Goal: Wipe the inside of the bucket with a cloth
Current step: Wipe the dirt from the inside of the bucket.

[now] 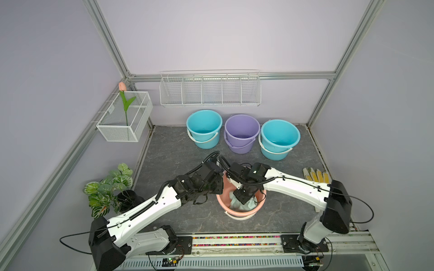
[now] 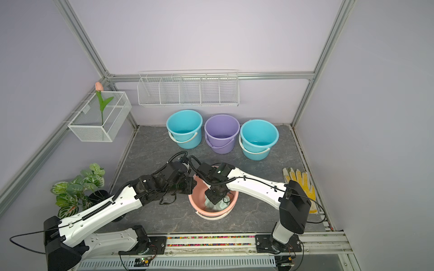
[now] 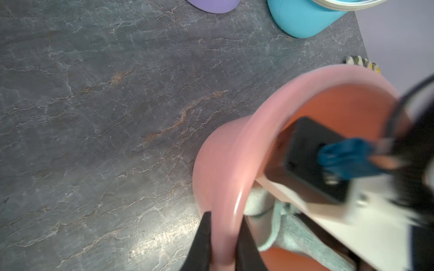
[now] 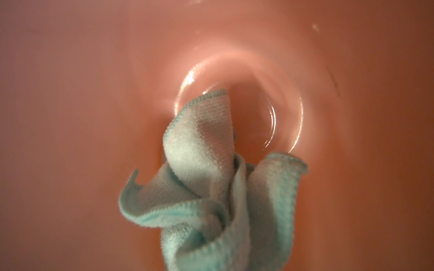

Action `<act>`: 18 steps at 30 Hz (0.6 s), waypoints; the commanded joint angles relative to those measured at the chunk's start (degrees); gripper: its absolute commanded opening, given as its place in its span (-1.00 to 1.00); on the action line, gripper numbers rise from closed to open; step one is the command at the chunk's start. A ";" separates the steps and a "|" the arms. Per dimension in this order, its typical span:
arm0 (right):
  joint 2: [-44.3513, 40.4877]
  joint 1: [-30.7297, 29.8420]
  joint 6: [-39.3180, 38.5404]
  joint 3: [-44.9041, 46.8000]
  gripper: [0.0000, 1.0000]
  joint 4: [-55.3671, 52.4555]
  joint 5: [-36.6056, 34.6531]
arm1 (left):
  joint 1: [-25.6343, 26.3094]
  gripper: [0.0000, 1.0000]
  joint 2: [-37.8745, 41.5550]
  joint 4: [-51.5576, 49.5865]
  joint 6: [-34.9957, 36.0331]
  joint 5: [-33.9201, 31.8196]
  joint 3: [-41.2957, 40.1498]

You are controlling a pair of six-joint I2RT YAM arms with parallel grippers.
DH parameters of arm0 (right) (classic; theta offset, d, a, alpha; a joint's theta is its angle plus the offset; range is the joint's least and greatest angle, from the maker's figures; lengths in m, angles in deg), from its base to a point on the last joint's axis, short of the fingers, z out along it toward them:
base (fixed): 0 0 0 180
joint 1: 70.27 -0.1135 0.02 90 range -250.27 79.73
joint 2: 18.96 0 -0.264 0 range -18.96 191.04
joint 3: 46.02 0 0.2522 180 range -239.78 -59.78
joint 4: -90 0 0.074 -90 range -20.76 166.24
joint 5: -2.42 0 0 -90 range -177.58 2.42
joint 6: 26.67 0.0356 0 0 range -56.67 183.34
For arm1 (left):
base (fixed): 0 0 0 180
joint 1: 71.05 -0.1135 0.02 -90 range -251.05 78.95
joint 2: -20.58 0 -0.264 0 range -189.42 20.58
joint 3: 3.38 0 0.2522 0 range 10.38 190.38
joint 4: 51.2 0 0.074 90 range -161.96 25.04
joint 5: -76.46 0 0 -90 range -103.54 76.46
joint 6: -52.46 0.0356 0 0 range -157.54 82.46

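Observation:
A pink bucket (image 1: 236, 211) (image 2: 209, 212) stands upright near the table's front middle. My left gripper (image 3: 223, 244) is shut on the bucket's rim (image 3: 234, 164) at its left side, one finger outside the wall and one inside. My right gripper (image 1: 243, 199) (image 2: 215, 198) reaches down into the bucket, shut on the pale mint-green cloth (image 4: 211, 187). The cloth hangs bunched below it, over the bucket's inner wall (image 4: 94, 93) and near the floor. Its fingers are hidden behind the cloth in the right wrist view. Part of the cloth (image 1: 243, 206) (image 3: 293, 232) shows under the right wrist.
Along the back stand a blue bucket (image 1: 204, 127), a purple bucket (image 1: 242, 133) and another blue bucket (image 1: 279, 138). A yellow-and-white glove (image 1: 315, 174) lies at the right edge. A potted plant (image 1: 108, 187) sits front left. A wire basket (image 1: 124, 117) and a wire rack (image 1: 210, 90) hang on the walls.

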 commanded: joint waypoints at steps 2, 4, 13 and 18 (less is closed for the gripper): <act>-4.80 0.18 6.03 -3.45 -0.86 -6.59 3.86 | 0.49 -1.00 0.47 0.95 1.31 0.92 2.04; -5.97 0.16 7.97 -5.06 -0.86 -8.41 5.47 | 0.50 -1.00 0.38 1.08 1.34 0.98 1.96; -8.75 0.37 14.82 -5.94 -0.86 -7.28 16.35 | 0.56 -1.00 -0.20 1.44 1.11 1.20 2.13; -8.21 0.22 18.95 -0.72 -0.86 1.02 20.83 | 0.53 -1.00 -0.49 1.53 1.06 1.16 2.22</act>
